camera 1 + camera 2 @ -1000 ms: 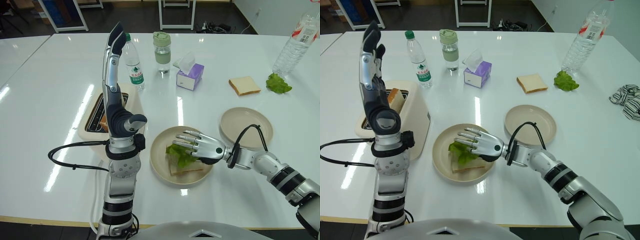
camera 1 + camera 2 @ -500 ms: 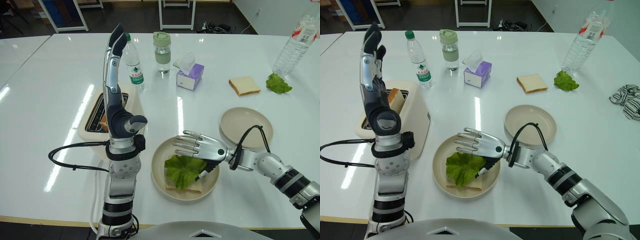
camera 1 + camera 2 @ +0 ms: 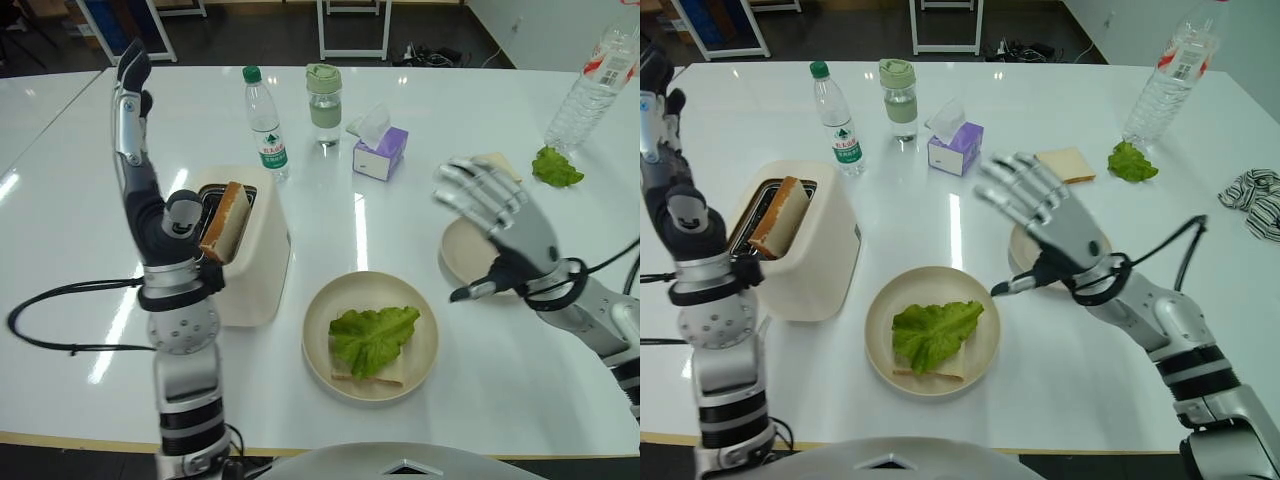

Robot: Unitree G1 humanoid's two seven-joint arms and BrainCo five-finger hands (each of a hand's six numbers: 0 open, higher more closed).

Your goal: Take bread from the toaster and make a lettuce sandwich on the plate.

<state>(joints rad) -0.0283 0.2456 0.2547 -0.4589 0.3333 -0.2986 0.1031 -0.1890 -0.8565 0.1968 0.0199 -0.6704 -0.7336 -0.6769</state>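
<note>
A cream toaster (image 3: 255, 250) stands left of centre with a slice of bread (image 3: 224, 221) sticking up from its slot. On the beige plate (image 3: 425, 340) in front lies a bread slice (image 3: 375, 372) topped by a lettuce leaf (image 3: 372, 335). My right hand (image 3: 505, 228) hovers open, raised above a second, bare plate (image 3: 1095, 245) to the right. My left hand (image 3: 140, 180) is held upright and open, just left of the toaster. Another bread slice (image 3: 1072, 162) and a lettuce piece (image 3: 555, 168) lie at the far right.
A water bottle (image 3: 263, 125), a green cup (image 3: 324, 95) and a purple tissue box (image 3: 380, 148) line the back. A large clear bottle (image 3: 592, 85) stands far right, with striped cloth (image 3: 1252, 200) at the right edge. A black cable (image 3: 60, 320) trails left.
My right hand has lifted off the sandwich plate and swung right and up over the bare plate, leaving the lettuce on the bread. My left arm has shifted left, uncovering the toaster.
</note>
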